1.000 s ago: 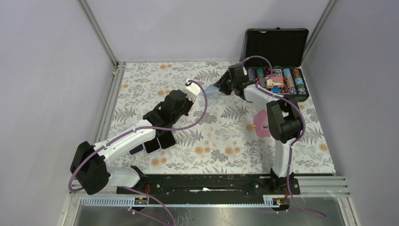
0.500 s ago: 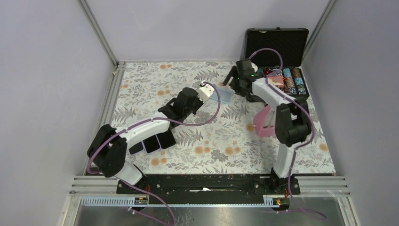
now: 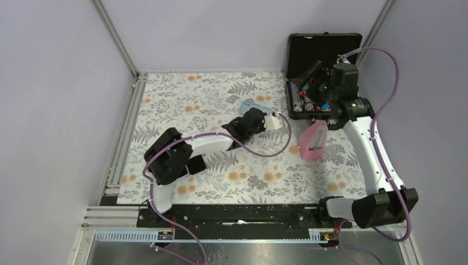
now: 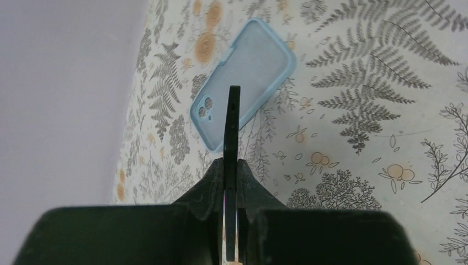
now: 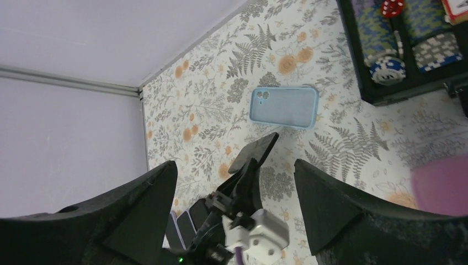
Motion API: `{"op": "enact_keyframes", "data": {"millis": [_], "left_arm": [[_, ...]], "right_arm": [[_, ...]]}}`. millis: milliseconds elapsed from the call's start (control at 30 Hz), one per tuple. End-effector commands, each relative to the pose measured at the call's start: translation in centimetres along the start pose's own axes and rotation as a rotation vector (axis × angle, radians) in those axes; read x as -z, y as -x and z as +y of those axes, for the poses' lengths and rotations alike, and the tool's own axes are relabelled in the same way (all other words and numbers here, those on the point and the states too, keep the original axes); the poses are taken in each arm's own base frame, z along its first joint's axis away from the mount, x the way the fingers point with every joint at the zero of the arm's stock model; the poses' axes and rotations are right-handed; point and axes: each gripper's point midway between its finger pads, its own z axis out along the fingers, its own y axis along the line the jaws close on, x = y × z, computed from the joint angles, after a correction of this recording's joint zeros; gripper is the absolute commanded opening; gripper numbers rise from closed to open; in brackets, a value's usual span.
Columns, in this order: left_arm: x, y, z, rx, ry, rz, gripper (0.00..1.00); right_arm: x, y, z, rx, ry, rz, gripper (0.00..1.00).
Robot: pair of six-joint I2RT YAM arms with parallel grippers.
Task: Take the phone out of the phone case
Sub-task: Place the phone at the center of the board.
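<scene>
Plain pale lilac walls (image 3: 55, 83) close the space on the left, back and right, with slanted aluminium posts (image 3: 115, 38) in the two upper corners of the top view. The table fills the middle of the frame under a white cloth (image 3: 182, 99) printed with grey ferns and orange flowers, and a ribbed aluminium rail (image 3: 124, 132) runs along its left edge. A black mounting bar (image 3: 221, 212) crosses the bottom, with a brushed metal sheet (image 3: 248, 251) below it, all under soft, even light.
</scene>
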Motion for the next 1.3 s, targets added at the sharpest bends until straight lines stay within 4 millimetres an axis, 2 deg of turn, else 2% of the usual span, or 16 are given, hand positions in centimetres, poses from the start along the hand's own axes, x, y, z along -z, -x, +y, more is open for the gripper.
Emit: {"op": "enact_keyframes", "data": {"millis": [0,100,233,300,433,500,633,867,933,1000,1067,1167,1233,1267], "left_arm": [[-0.8,2.9,2.7,-0.197,0.09,-0.052,0.0],[-1.3,2.5,1.8,-0.256,0.08,-0.086,0.0],[-2.3,2.1,0.9,-0.229,0.059,-0.071,0.0],[-2.6,2.0,-0.2,-0.213,0.021,-0.069,0.0],[-3.1,0.4,-3.3,-0.189,-0.061,0.007,0.0],[-3.1,-0.5,-5.2,-0.184,-0.116,0.029,0.08],[-3.3,-1.5,-7.3,-0.172,-0.196,0.063,0.22],[-2.7,-2.8,-9.2,-0.154,-0.302,0.108,0.41],[-2.6,-3.1,-9.5,-0.138,-0.32,0.122,0.42],[-2.2,-2.6,-9.2,-0.1,-0.322,0.111,0.45],[-1.2,-1.3,-7.8,-0.047,-0.298,0.082,0.47],[1.2,1.5,-4.5,0.069,-0.245,-0.002,0.55],[3.6,3.5,-1.8,0.17,-0.207,-0.086,0.63],[4.7,3.8,-0.9,0.233,-0.201,-0.11,0.67]], "right_arm": [[1.7,-1.5,-2.8,-0.057,-0.032,0.067,0.84],[3.1,-1.1,-3.2,-0.066,-0.033,0.046,0.84],[4.1,-0.8,-3.2,-0.086,-0.016,0.034,0.83],[4.4,-0.8,-3.2,-0.099,-0.009,0.036,0.83],[4.7,-0.6,-2.8,-0.117,0.005,0.034,0.82],[4.8,-0.5,-2.5,-0.129,0.014,0.038,0.81],[4.8,-0.4,-1.7,-0.146,0.039,0.053,0.81],[5.4,-0.4,-1.3,-0.159,0.056,0.051,0.8],[5.6,-0.5,-1.2,-0.159,0.063,0.054,0.8],[5.7,-0.7,-1.1,-0.159,0.069,0.06,0.8],[5.9,-1.0,-1.1,-0.152,0.076,0.066,0.8],[6.1,-1.4,-1.5,-0.124,0.076,0.066,0.82],[6.3,-1.6,-1.7,-0.097,0.079,0.061,0.86],[6.3,-1.7,-1.7,-0.085,0.091,0.058,0.87]]}}
